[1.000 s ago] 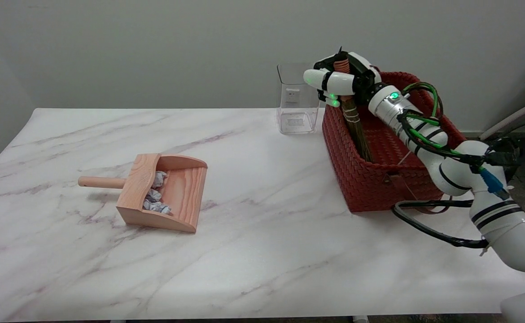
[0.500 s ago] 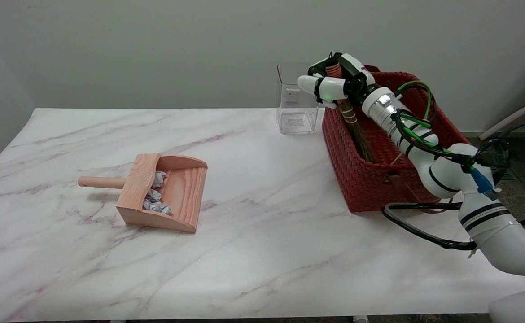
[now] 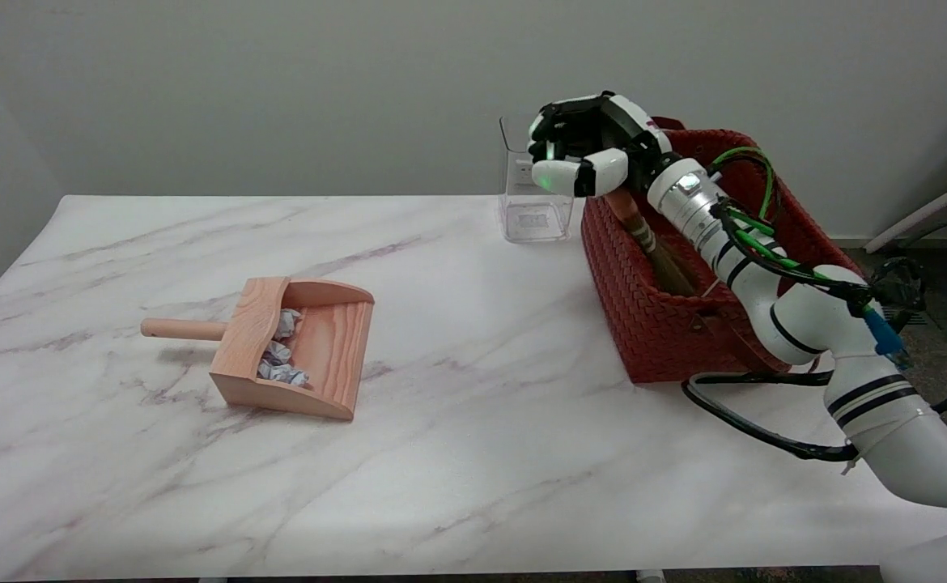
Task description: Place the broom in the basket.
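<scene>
While the right hand point(image 3: 583, 146) is held above the far left corner of the red woven basket point(image 3: 643, 316), its fingers are seen spread apart and nothing is gripped in them. Below the hand, the broom point(image 3: 651, 247) is found lying tilted inside the basket, its handle raised toward the hand and its bristle end sunk lower by the near wall. Whether the handle tip is touched by the palm cannot be told. A clear container point(image 3: 532, 194) is placed just beside the basket, and a wooden dustpan point(image 3: 299, 344) holding crumpled paper point(image 3: 279, 356) is set well apart on the marble table point(image 3: 441, 453).
</scene>
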`<control>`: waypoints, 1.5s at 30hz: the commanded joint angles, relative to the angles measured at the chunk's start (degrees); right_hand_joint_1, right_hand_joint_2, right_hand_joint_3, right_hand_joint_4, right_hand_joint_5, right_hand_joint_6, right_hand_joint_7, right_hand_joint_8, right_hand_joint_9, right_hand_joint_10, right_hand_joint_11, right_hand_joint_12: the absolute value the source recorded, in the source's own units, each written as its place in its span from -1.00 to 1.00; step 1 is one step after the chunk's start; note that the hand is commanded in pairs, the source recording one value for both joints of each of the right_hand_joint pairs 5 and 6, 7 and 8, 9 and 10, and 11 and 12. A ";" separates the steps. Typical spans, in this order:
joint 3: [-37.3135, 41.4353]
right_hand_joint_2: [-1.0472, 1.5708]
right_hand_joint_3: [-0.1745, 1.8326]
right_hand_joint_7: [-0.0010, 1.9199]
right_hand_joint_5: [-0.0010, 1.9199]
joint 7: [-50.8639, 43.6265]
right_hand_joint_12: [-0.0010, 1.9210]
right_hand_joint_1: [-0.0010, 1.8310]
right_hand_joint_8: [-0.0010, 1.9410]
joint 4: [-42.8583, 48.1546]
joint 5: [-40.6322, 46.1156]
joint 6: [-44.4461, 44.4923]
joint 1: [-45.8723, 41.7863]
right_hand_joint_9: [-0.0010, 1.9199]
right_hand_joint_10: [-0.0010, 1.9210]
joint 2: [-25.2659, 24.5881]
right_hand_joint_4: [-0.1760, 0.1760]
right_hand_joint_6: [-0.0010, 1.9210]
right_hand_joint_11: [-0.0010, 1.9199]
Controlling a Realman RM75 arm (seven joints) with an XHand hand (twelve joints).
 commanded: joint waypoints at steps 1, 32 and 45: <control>0.47 -0.31 0.32 0.03 -0.12 -2.14 -0.31 0.34 0.01 3.35 3.12 0.27 -2.09 -0.38 -0.38 -0.39 0.00 -0.12 -0.31; 28.70 -0.44 0.30 -0.41 -0.43 -2.30 -0.48 0.34 -0.42 12.29 2.56 0.83 -5.92 -0.57 -0.57 2.01 0.00 -0.43 -0.48; 32.72 -0.19 0.05 0.13 -0.11 -2.30 0.21 0.28 0.11 25.44 2.40 5.55 -18.02 -0.02 -0.02 -0.42 0.00 -0.11 0.21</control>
